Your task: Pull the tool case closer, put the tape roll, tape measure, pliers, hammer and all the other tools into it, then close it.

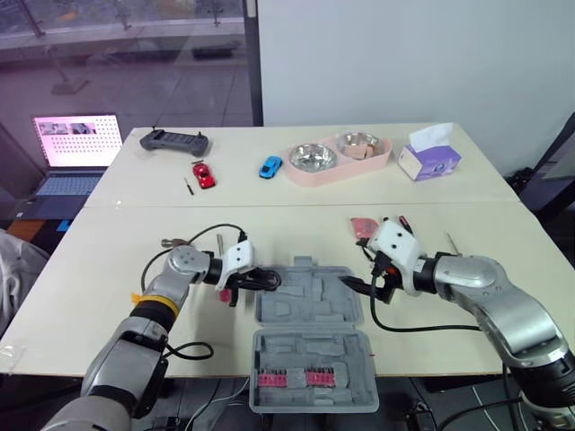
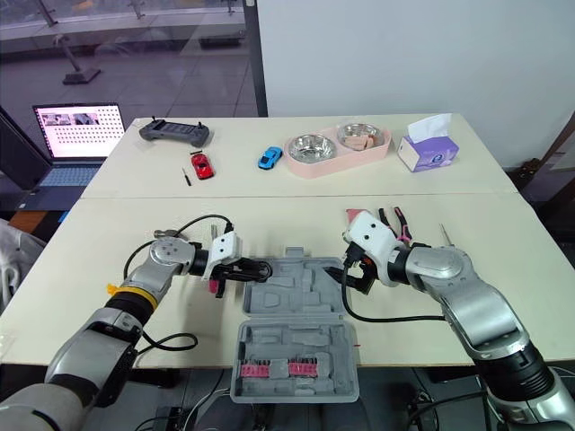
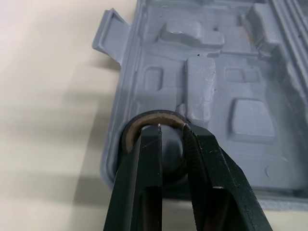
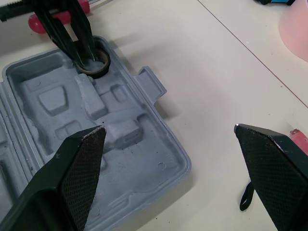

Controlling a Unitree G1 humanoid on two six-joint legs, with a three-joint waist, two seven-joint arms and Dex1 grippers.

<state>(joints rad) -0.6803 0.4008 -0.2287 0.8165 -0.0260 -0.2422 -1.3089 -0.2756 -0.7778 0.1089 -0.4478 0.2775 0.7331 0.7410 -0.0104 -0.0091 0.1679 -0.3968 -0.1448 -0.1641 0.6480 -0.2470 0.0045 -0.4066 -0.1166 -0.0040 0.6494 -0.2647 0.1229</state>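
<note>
1. Tool case: grey moulded plastic, matte, lying open and flat at the near edge of the cream table, between the two arms; rounded, tool-shaped recesses in both halves, a latch tab on the far rim, near half reaching past the table's front edge
2. Right gripper: spread wide, holding nothing, hovering just above the case's right side; black wedge-shaped fingers with cross-hatched pads
3. Left gripper: narrowed to a slim gap and clamped on the tape roll; smooth, glossy black fingers, tips at the roll's rim, over the far left corner of the case
4. Strip of red bits: set in a row in the near half of the case
5. Pliers: black and red handles, lying on the table just behind the right gripper, outside the case
6. Tape roll: dark ring with a tan inner core, sitting in the round corner recess at the case's far left, touching its wall
</note>
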